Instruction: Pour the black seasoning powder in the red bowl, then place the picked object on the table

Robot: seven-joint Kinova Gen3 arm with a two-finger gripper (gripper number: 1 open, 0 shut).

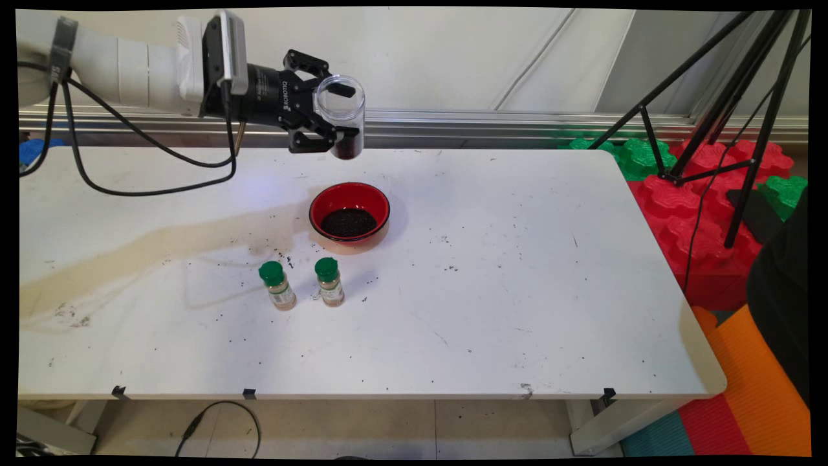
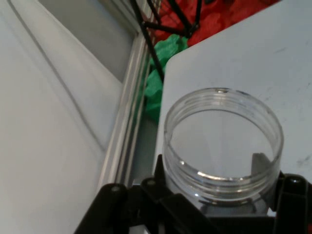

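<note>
Main view shows the claw (image 1: 325,123) clamped on the middle of a clear jar (image 1: 341,116), held upright in the air above and behind the red bowl (image 1: 349,211). I judge the jar rigid, light and slippery, with little dark grain in it, so the mid-wall grip suits.

You've got the gripper (image 1: 330,123) clamped on a clear plastic jar (image 1: 341,116), held in the air above the table's (image 1: 517,291) far side. The jar is lidless and upright or close to it, with a little dark granular stuff in the bottom. Below and a bit nearer sits a red bowl (image 1: 349,213) holding a dark pile of the same-looking grains. Hand view shows the open threaded mouth of the jar (image 2: 223,141) with a finger on each side.
</note>
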